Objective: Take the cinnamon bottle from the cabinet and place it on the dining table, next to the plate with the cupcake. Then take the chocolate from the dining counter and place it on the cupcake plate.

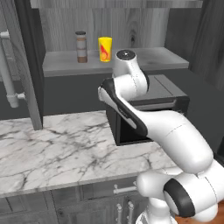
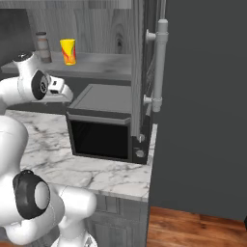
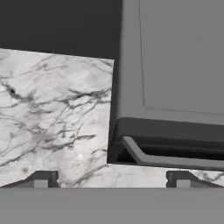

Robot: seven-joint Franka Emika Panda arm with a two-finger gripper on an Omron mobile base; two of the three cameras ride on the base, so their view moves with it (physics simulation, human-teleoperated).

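The cinnamon bottle (image 1: pixel 81 47) (image 2: pixel 43 47), brown with a dark cap and pale bands, stands upright on the light grey shelf (image 1: pixel 140 59) of the open cabinet (image 1: pixel 127 24). A yellow cup (image 1: pixel 105 49) stands just to its right. My gripper (image 3: pixel 111 181) is open with nothing between its fingertips (image 3: pixel 41 179). It hangs below and in front of the shelf, looking down on the marble counter (image 3: pixel 52 105) and the microwave's top (image 3: pixel 175 57). The dining table, plate, cupcake and chocolate are out of view.
A dark microwave (image 1: pixel 162 94) (image 2: pixel 103 120) sits on the marble counter (image 1: pixel 65 148) under the shelf. The cabinet doors stand open on both sides, with bar handles (image 1: pixel 8 70) (image 2: pixel 159 62). A tall dark panel (image 2: pixel 202 106) closes off the right.
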